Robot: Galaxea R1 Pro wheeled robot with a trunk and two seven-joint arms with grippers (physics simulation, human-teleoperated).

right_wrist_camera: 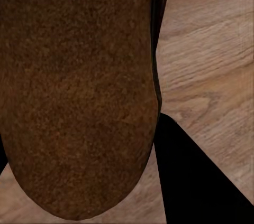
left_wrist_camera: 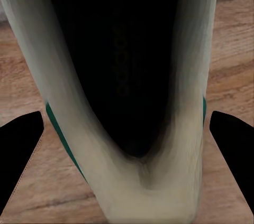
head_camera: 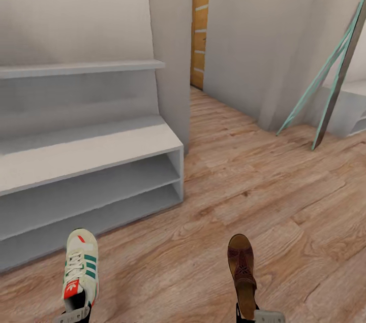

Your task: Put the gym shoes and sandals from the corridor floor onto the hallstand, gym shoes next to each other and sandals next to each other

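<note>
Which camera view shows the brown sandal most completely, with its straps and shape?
The head view: the sandal appears nearly whole, straps visible, above the right gripper. The right wrist view gives only a close brown surface of it. The left wrist view shows the gym shoe instead.

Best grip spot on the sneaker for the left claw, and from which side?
Probably the heel collar, approached from behind the heel. The sneaker points toe-first toward the shoe rack, and its open mouth leaves a thin rim at the back that fingers can straddle. The left claw appears to sit there already, dark fingers on either side of the heel.
</note>
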